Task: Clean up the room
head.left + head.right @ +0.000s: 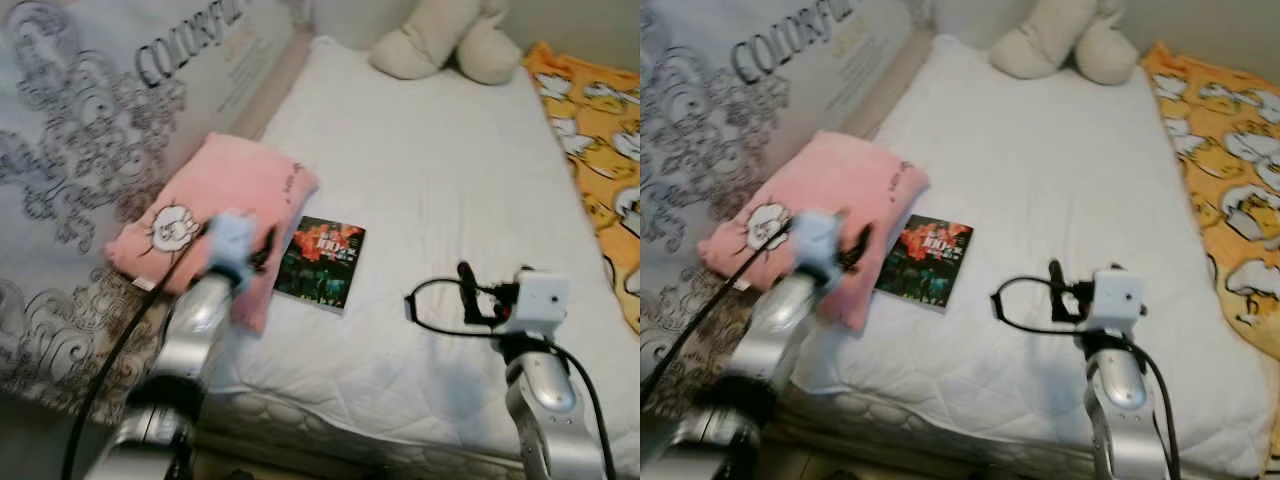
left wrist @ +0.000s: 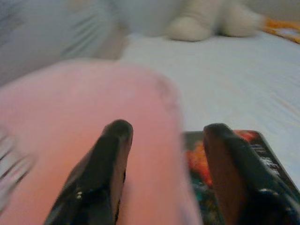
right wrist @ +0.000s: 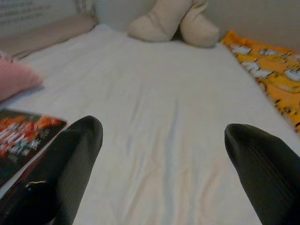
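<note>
left gripper (image 2: 164, 140) hovers over the pink pillow (image 1: 215, 205) at the white mattress (image 1: 440, 180) edge, fingers apart. book (image 1: 321, 263) lies beside the pillow, touching it. right gripper (image 3: 164, 154) spread wide above bare mattress.

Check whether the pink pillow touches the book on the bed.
Touching. In the left eye view the pink pillow has its lower right corner lying over the left edge of the book, with no strip of white bed between them.
</note>
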Controlling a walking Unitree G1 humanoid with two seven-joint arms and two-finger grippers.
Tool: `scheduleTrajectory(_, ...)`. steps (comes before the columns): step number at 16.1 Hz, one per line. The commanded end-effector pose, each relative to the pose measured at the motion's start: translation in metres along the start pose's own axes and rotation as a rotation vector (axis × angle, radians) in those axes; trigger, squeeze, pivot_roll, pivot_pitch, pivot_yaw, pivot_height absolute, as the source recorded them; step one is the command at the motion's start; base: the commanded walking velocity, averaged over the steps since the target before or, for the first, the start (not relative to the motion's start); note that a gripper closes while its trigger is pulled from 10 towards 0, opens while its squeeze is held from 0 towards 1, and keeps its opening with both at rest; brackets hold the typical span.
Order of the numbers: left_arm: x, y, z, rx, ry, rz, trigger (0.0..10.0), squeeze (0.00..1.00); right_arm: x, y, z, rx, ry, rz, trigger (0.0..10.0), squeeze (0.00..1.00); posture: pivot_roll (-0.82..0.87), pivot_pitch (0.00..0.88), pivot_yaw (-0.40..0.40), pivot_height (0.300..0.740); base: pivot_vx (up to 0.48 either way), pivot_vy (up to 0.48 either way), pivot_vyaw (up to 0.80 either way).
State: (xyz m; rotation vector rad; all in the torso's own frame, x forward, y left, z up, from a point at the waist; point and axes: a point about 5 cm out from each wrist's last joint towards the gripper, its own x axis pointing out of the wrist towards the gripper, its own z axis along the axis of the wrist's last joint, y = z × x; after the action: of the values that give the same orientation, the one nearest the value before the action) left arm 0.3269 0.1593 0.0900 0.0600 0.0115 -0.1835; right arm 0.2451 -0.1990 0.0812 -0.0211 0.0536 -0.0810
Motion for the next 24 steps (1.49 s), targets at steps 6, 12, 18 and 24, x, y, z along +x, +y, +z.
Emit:
scheduleTrajectory(6,-0.023,-0.025,0.008,-0.106,-0.073,-0.075,10.0,0.0,0.02,0.025,-0.017,0.044,0.02,0.087,10.0,1.0,0.11,0.0,-0.055,0.74,0.0,-0.08,0.0)
scheduleTrajectory(12,-0.029,-0.034,0.003,-0.102,-0.059,-0.202,10.0,0.0,0.03,0.034,-0.021,-0.059,0.019,0.146,10.0,0.0,0.08,0.0,-0.028,0.74,0.0,-0.48,0.0)
scheduleTrajectory(18,-0.028,-0.03,-0.006,-0.091,0.005,-0.226,10.0,0.0,0.016,0.043,-0.033,-0.006,0.048,0.179,10.0,0.0,0.07,0.0,-0.025,0.74,0.0,-0.08,-0.72)
scheduleTrajectory(24,-0.033,-0.032,-0.014,-0.115,0.029,-0.235,10.0,0.0,-0.002,0.03,-0.048,0.012,0.1,0.147,10.0,0.0,0.07,0.0,-0.043,0.74,-0.218,0.107,-0.72)
